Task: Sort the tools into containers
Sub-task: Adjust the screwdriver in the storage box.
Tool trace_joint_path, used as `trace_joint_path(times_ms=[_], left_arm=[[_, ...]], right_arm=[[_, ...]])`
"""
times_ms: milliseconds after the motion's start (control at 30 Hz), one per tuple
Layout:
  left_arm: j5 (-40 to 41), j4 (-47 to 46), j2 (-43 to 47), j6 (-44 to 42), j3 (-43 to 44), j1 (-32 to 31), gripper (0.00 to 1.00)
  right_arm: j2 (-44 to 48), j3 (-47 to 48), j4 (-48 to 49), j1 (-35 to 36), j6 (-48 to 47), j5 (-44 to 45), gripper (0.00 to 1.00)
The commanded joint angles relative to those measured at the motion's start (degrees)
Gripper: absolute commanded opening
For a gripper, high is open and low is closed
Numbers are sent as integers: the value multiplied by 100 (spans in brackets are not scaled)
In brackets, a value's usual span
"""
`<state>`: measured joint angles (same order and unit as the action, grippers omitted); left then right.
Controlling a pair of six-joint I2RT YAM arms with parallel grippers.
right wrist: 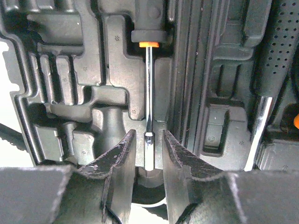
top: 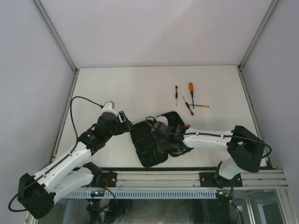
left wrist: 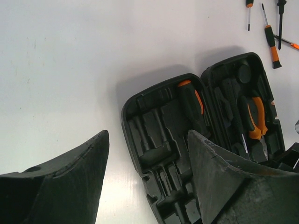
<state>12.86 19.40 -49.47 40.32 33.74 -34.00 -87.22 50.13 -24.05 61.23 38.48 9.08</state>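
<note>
The black case (top: 148, 148) lies open in front of the arms. A big screwdriver (right wrist: 148, 93) with a black and orange handle rests in a slot of its left half. My right gripper (right wrist: 148, 133) is low over that half, its jaws open narrowly on either side of the shaft's tip with a sliver of gap each side. Orange-handled pliers (left wrist: 257, 119) sit in the right half. My left gripper (left wrist: 147, 132) hovers open over the case's left edge, holding nothing. Several thin screwdrivers (top: 191, 91) lie loose on the table behind the case.
A black dotted grip with a chrome shank (right wrist: 259, 126) lies in the case to the right of my right fingers. The white table (top: 117, 88) is walled on three sides. The arm bases' rail (top: 187, 179) runs along the near edge.
</note>
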Motion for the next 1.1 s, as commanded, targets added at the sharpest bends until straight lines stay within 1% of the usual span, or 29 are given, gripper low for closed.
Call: trace_joint_path(times_ms=[0, 233, 467, 733, 900, 1067], left_arm=[[-104, -167, -66, -57, -68, 24, 72], [-202, -252, -257, 37, -94, 23, 71], [-156, -252, -166, 41, -145, 23, 71], [-277, -275, -189, 80, -211, 20, 71], [-379, -339, -290, 108, -233, 23, 71], [-403, -347, -418, 38, -143, 24, 70]], right_arm=[[-107, 302, -184, 62, -81, 39, 27], [-284, 349, -279, 93, -78, 26, 26], [-291, 371, -306, 87, 106, 351, 18], [-297, 414, -86, -35, 142, 243, 10], [-332, 486, -36, -89, 143, 156, 10], [-249, 490, 47, -98, 138, 77, 14]])
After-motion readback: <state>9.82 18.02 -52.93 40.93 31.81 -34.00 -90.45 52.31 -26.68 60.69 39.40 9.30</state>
